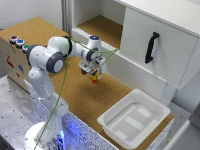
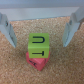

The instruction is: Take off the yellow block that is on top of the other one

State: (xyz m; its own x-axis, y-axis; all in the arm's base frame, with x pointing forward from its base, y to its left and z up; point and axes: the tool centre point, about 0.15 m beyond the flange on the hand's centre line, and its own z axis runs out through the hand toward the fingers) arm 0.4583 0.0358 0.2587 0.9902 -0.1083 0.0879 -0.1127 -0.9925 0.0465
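The yellow block [image 2: 39, 45] sits on top of the red cube [image 2: 36, 61] on the cork tabletop; its faces carry black letters. In the wrist view my gripper [image 2: 40, 42] is open, with one finger on each side of the yellow block and a gap between each finger [image 2: 7, 27] and the block. In the exterior view the gripper [image 1: 93, 73] hangs right over the small stack, where the yellow block [image 1: 94, 76] and the red cube [image 1: 94, 80] show just under the fingertips.
A white plastic tray [image 1: 114, 131] lies on the cork table toward the exterior view's right. A white cabinet with a black handle [image 1: 151, 47] stands behind it. A wooden box with coloured buttons [image 1: 15, 55] stands at the exterior view's left.
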